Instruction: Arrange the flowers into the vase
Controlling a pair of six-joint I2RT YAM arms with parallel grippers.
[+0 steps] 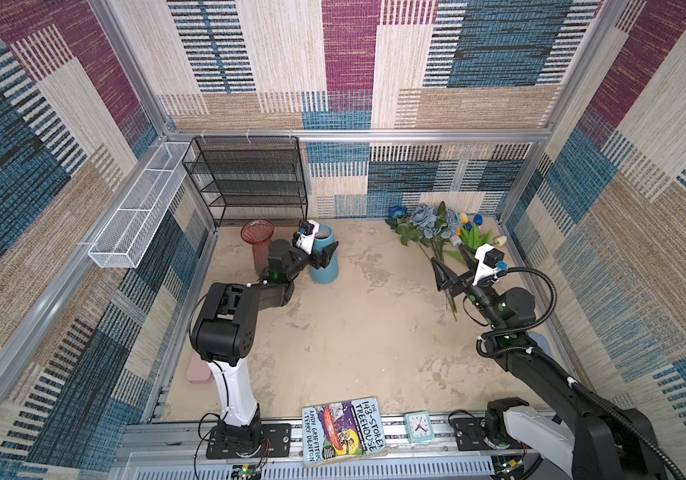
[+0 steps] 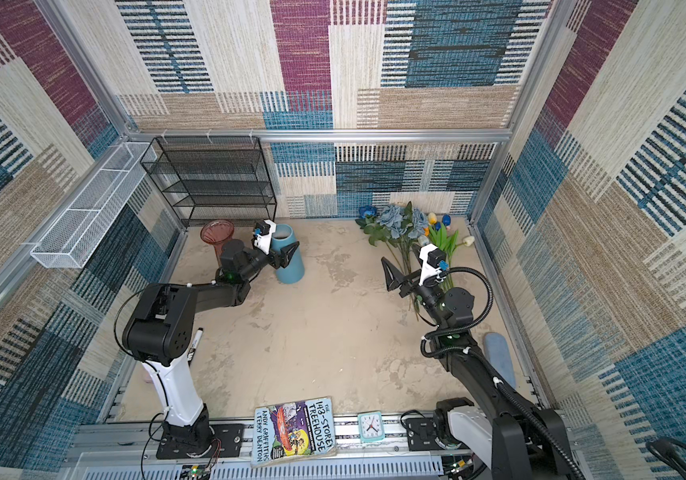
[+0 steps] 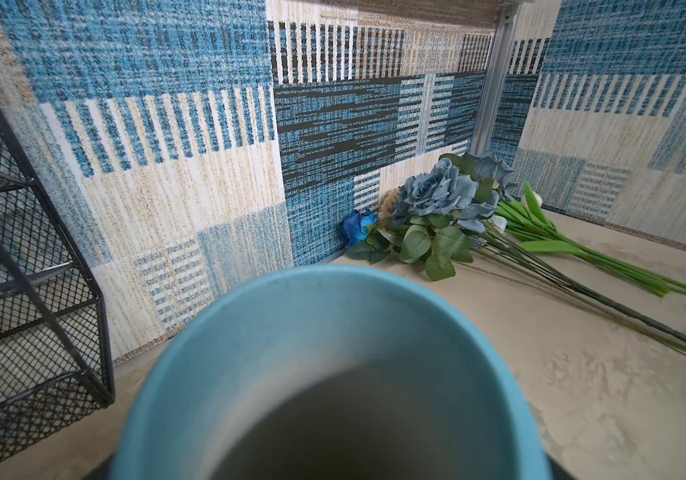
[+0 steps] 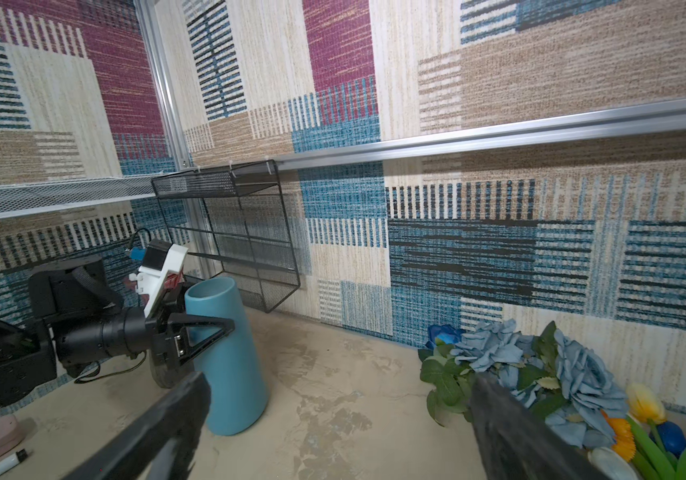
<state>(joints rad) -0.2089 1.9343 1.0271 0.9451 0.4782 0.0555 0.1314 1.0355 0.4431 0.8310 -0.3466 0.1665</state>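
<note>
The flowers (image 1: 433, 224) lie in a heap at the back right of the table, heads to the wall. They are dusty-blue roses (image 3: 437, 199), a deep-blue rose (image 4: 441, 334) and tulips (image 4: 645, 401), with long stems (image 2: 405, 266) running forward. A light-blue vase (image 1: 326, 270) stands upright at back centre-left. My left gripper (image 1: 320, 251) straddles its upper part, and the near finger (image 4: 204, 330) lies against its wall. The far finger is hidden. The vase mouth (image 3: 250, 353) fills the lower middle of the left wrist view. My right gripper (image 1: 447, 253) hovers open over the stems with nothing between its fingers (image 4: 166, 415).
A pink glass vase (image 1: 256, 237) stands just left of the blue one, before a black mesh shelf (image 1: 250, 178). A white mesh basket (image 1: 137, 216) hangs on the left wall. At the front edge lie a book (image 1: 343, 430) and a clock (image 1: 418, 426). A marker (image 2: 195, 340) lies front left.
</note>
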